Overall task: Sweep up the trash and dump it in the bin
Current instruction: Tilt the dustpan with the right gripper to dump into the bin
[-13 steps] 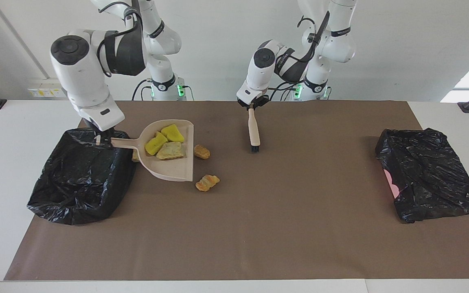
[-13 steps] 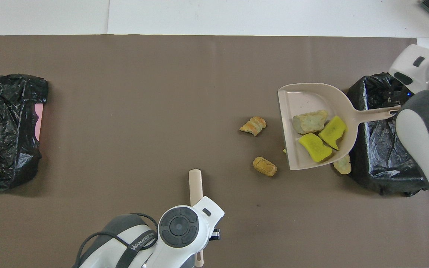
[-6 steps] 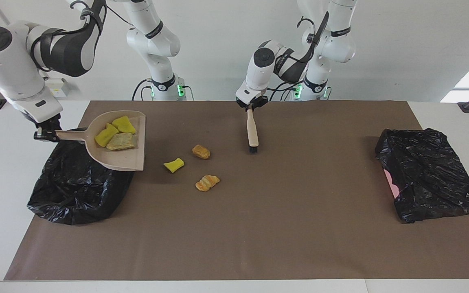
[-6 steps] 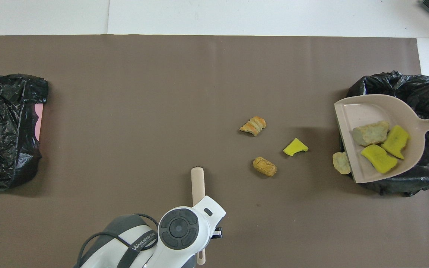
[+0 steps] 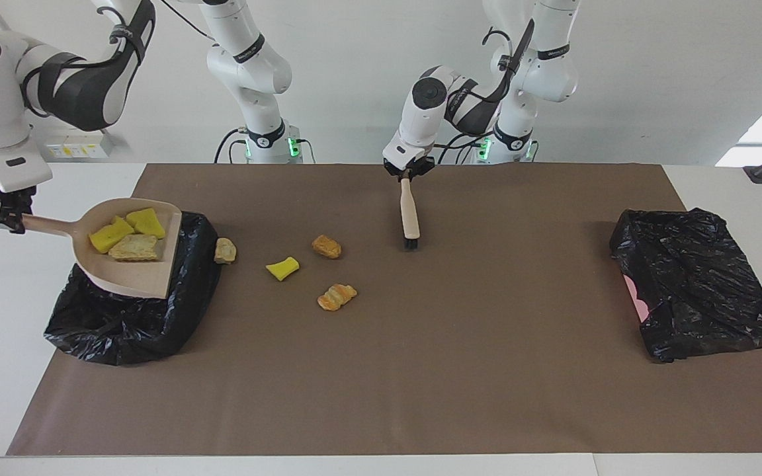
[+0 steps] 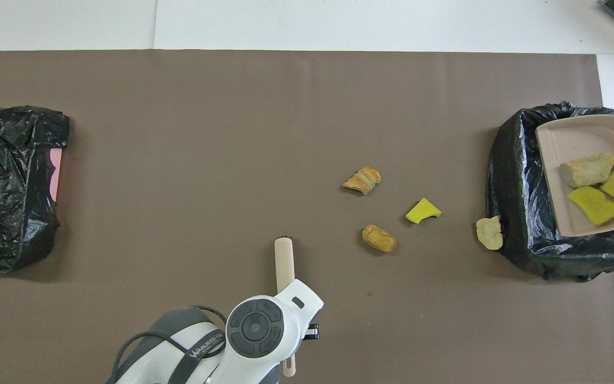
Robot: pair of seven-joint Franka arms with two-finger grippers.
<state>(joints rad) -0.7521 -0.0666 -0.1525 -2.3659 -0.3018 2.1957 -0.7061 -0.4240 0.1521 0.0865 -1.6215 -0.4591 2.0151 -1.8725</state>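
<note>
My right gripper (image 5: 2,215) is shut on the handle of the beige dustpan (image 5: 136,277), held up over the black-bagged bin (image 5: 123,324) at the right arm's end. Two yellow wedges (image 5: 146,221) and one tan chunk (image 5: 133,247) of trash lie in the dustpan (image 6: 568,144). Several trash scraps lie on the mat: a tan chunk (image 5: 225,250) beside the bin (image 6: 520,181), a yellow wedge (image 5: 282,268), a tan chunk (image 5: 327,246) and an orange chunk (image 5: 337,297). My left gripper (image 5: 408,173) is shut on the brush (image 5: 410,215), bristles down at the mat.
A second black-bagged container (image 5: 698,284) with a pink edge lies at the left arm's end of the brown mat (image 5: 487,370). In the overhead view the left arm's wrist (image 6: 256,325) covers the brush's (image 6: 283,258) middle.
My right arm has lifted the dustpan off the mat and carried it over the bin. A yellow wedge and a tan chunk now show on the mat. The left arm has stayed still.
</note>
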